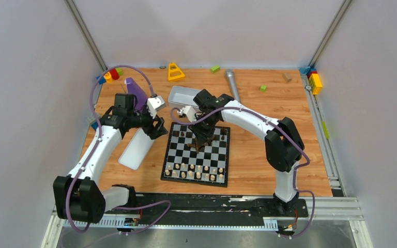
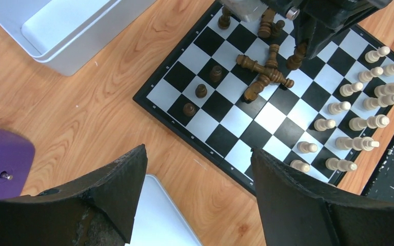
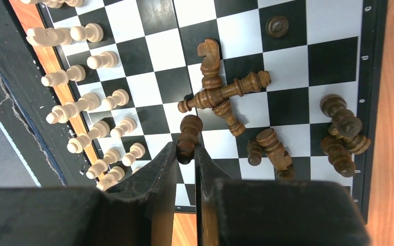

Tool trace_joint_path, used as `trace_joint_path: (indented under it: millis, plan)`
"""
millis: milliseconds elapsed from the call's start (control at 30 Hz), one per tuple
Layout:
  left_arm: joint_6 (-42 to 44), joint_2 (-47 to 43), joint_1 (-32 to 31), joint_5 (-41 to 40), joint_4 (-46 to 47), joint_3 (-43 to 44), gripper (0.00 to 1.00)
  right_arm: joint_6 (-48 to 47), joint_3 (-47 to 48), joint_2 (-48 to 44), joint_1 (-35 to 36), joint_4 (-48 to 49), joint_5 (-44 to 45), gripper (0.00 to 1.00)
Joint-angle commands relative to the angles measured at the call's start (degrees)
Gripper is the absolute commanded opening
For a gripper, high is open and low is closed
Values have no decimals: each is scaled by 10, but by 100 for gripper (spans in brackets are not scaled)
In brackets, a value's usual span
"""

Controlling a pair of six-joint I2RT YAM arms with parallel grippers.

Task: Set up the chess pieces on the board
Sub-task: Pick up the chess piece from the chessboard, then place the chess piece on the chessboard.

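Note:
The black-and-white board (image 1: 213, 153) lies mid-table. Pale beige chess pieces (image 1: 196, 172) stand in two rows along its near edge. Several dark brown pieces (image 3: 220, 95) lie toppled in a heap on the far half, and more lie by the border (image 3: 343, 136). Three dark pawns (image 2: 201, 90) stand upright near the far left corner. My right gripper (image 3: 186, 149) is shut on one dark brown piece (image 3: 190, 130), low over the board's middle (image 1: 202, 140). Off the board's left edge, my left gripper (image 2: 198, 149) hangs open and empty over the bare wood.
A white lid (image 1: 137, 150) lies left of the board, under the left gripper. A white tray (image 1: 183, 95) sits behind the board. A purple object (image 1: 134, 90), yellow cone (image 1: 176, 71), grey cylinder (image 1: 232, 82) and coloured blocks (image 1: 315, 80) lie at the back.

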Motion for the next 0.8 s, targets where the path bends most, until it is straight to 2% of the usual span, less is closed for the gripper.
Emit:
trace_joint_path:
  millis: [0, 400, 767]
  plan:
    - [-1, 1, -3, -4, 26, 19, 82, 6, 54, -20, -12, -3, 7, 0]
    - [-59, -22, -1, -111, 21, 20, 90, 15, 216, 98, -36, -17, 70, 1]
    - [-75, -42, 19, -154, -10, 23, 97, 11, 301, 183, -41, -48, 82, 3]
